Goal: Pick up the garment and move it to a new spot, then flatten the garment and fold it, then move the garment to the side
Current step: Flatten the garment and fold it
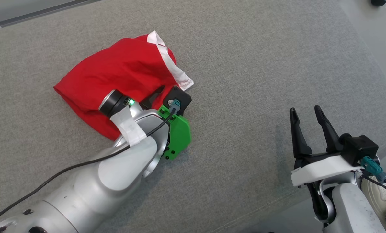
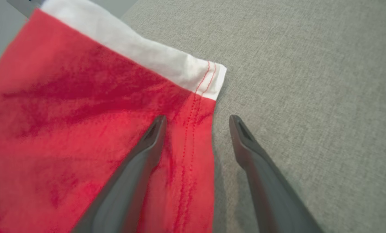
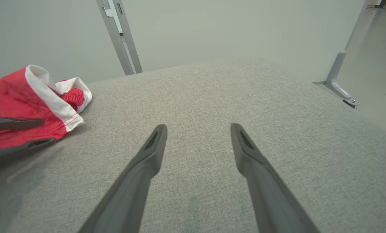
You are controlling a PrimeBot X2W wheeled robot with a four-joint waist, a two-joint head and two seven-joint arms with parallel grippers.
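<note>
Straddling the stitched edge of the garment (image 2: 66, 129), your left gripper (image 2: 197, 119) holds its fingers apart; grey cushion (image 3: 277, 113) lies between the parted fingers of your right gripper (image 3: 198, 127).

Your head camera looks steeply down on the grey surface (image 1: 244, 48). All 3 views share the red garment (image 1: 115, 74): the left wrist camera sits close above it, the right wrist camera low and farther off.

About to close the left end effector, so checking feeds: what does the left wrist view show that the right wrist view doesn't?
Left wrist: the side seam's stitching between the open left end effector's fingers, one over the garment, one over grey surface. Right wrist: the open right end effector, a gathered red band, a metal upright. Both: the garment, its white hem, the left fingers.
</note>
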